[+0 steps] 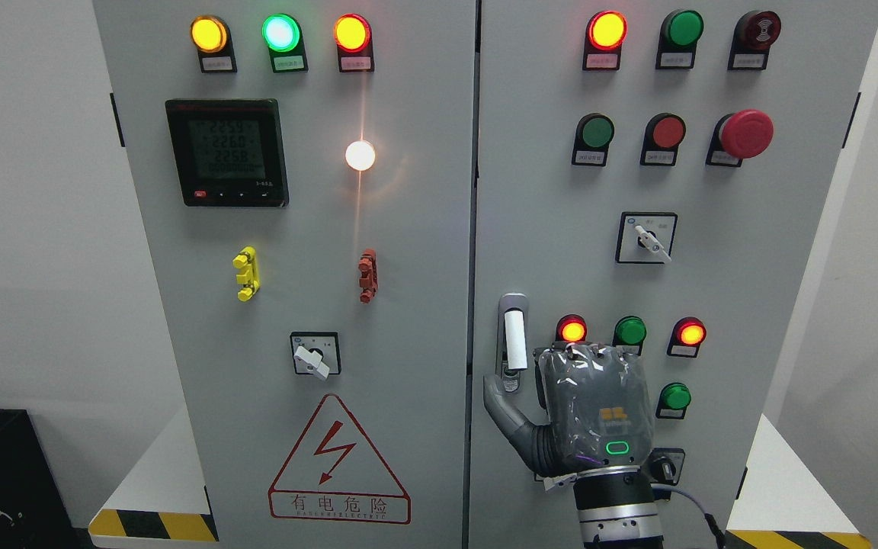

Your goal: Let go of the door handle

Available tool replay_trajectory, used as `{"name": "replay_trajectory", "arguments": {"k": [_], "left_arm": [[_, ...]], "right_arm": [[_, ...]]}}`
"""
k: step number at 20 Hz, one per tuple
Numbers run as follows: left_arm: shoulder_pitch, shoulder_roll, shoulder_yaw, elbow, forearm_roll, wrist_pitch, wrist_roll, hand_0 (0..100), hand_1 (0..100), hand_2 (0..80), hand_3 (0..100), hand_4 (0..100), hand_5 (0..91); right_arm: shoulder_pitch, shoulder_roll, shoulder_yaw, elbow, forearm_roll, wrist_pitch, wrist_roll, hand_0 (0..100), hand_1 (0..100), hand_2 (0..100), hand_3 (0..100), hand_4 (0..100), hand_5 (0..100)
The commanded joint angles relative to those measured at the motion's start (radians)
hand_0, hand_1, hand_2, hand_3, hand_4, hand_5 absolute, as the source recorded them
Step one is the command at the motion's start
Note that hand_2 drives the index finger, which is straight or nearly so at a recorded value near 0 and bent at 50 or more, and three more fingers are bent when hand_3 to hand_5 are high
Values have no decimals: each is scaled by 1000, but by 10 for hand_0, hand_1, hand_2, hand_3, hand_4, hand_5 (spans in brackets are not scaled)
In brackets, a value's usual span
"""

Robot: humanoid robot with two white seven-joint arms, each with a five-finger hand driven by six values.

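A: Left to right, what's on the cabinet?

B: The left door [286, 305] carries four lit lamps, a digital meter [226, 151], a yellow clip [246, 274], a red clip [366, 276], a rotary switch [315, 354] and the electric hazard sign [338, 463]. The right door [751, 267] has the door handle [514, 339] at its left edge, just beside the seam, then lamps, push buttons, a red emergency-stop button [745, 133] and a selector switch [646, 238].

A: And the hand?

B: The right hand [588, 412] rises from the bottom edge, back towards the camera, just right of the handle. Its thumb [501, 408] reaches under the handle's lower end. The fingers [591, 354] curl forward out of sight, so I can't tell whether they're closed; they don't look wrapped around the white grip. The left arm isn't visible.

A: Which step, then?

B: I'd judge the handle is still being released. Next, the hand should stay at the handle and move further onto it, avoiding the buttons beside it.

A: Any containers?

B: Only the cabinet; both doors look shut, contents hidden.
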Motion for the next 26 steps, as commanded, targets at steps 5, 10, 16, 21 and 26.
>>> {"name": "replay_trajectory", "arguments": {"k": [5, 10, 16, 21, 26], "left_arm": [[17, 0, 0, 0, 0, -1, 0, 120, 556, 0, 0, 0, 0], [17, 0, 0, 0, 0, -1, 0, 120, 556, 0, 0, 0, 0], [17, 0, 0, 0, 0, -1, 0, 120, 556, 0, 0, 0, 0], [17, 0, 0, 0, -1, -1, 0, 120, 556, 0, 0, 0, 0], [17, 0, 0, 0, 0, -1, 0, 120, 556, 0, 0, 0, 0]], "right_arm": [[-51, 1, -6, 83, 1, 3, 3, 349, 224, 961, 1000, 1000, 1000], [-51, 1, -6, 83, 1, 6, 3, 339, 237, 961, 1000, 1000, 1000], [-51, 1, -6, 83, 3, 6, 3, 320, 273, 959, 1000, 1000, 1000], [-51, 1, -4, 80, 3, 6, 3, 325, 302, 959, 1000, 1000, 1000], [-51, 1, -6, 80, 3, 14, 3, 362, 307, 960, 1000, 1000, 1000]]}}
